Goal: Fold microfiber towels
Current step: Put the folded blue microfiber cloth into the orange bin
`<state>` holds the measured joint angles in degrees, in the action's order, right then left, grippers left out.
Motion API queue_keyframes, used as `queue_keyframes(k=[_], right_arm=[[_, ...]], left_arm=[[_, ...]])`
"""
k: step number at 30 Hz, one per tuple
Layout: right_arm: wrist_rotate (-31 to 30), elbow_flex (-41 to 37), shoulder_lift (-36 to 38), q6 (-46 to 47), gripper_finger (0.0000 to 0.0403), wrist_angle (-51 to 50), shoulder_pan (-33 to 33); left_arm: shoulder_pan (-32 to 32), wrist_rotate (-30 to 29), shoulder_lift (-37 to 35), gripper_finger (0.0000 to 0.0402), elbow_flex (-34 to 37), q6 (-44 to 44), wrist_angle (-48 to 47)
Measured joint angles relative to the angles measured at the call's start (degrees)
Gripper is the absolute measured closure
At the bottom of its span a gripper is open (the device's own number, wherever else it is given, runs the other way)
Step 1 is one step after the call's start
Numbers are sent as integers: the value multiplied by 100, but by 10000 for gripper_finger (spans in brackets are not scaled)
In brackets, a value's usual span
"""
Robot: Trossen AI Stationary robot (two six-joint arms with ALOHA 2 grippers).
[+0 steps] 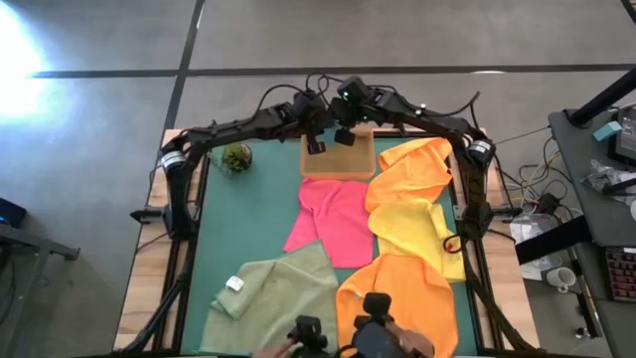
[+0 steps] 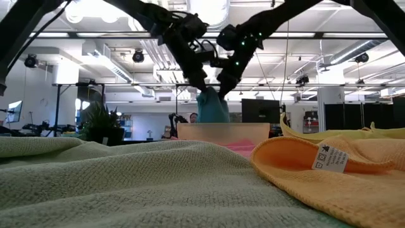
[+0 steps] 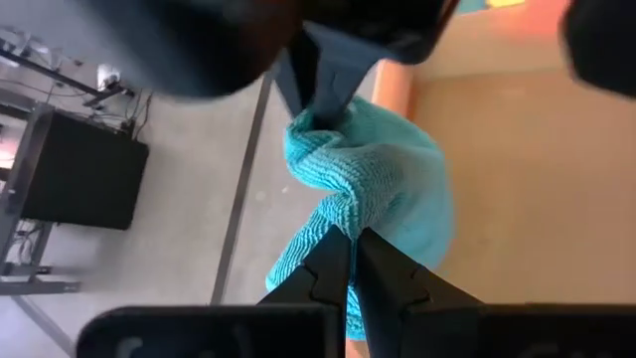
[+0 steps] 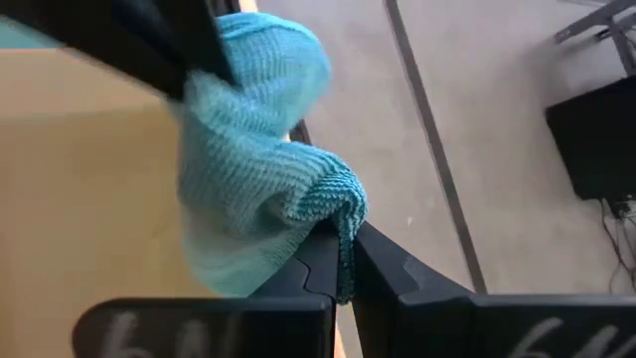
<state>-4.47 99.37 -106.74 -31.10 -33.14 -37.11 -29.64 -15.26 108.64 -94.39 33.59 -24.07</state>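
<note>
A teal microfiber towel hangs bunched between my two grippers above the shallow tan cardboard tray at the table's far edge. My left gripper and my right gripper are both shut on it, close together. In the high view they are the dark shapes over the tray, left gripper and right gripper, and the towel is mostly hidden under them. A pink towel, a yellow one, two orange ones and a sage one lie spread on the green mat. My left gripper pinches a bunched edge of the teal towel between its two fingers, coming slanting down from the table's left. The towel sags slack from it across to the other gripper, clear of the tray. My right gripper pinches a hemmed edge of the teal towel between its two fingers, slanting down from the table's right. The cloth bulges slack toward the other gripper; a short bit of hem hangs down between the fingers.
A small green plant-like object stands at the mat's far left. Dark equipment sits at the table's near edge. The mat's left strip is bare green.
</note>
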Motion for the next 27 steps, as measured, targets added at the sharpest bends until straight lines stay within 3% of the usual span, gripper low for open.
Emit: queue_keyframes(k=[13, 27], right_arm=[[451, -675, 0, -487, 394, 1069, -255], [631, -716, 0, -807, 394, 1071, -266]], left_arm=[[-180, 174, 81, 401, 17, 13, 84], [-153, 451, 94, 401, 234, -24, -442]])
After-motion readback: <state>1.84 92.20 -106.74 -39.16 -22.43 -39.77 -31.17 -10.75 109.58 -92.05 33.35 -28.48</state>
